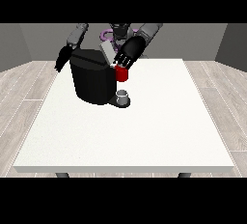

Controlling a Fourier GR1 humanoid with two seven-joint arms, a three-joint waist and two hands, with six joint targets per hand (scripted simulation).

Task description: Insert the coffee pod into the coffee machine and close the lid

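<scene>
A: In the front view, what is seen at the machine (92, 80)?

B: The black machine is seen standing on the table (144, 131), towards the far edge at the view's left. A grey lid (106, 52) is seen tilted up above its top, so it is judged not yet closed. The hand at the view's right (127, 54) is held just over a red thing at the machine (121, 74), with its fingers bent downward at the lid's end; whether anything is pinched cannot be told.

A: And the pod?

B: A grey thing (123, 96) is seen at the machine's foot, below the red thing. It cannot be told for the pod, so the pod's place is left unsaid.

A: The other hand?

B: The hand at the view's left (61, 59) is seen hanging behind the machine's far corner, fingers pointed down and straight, nothing held.

A: What could go wrong?

B: If the lid is pressed off-centre, the machine could be pushed across the table, since it is not braced by the other hand. The lid could also be closed before a pod is seated, or the grey thing below could be knocked aside by the descending hand.
</scene>
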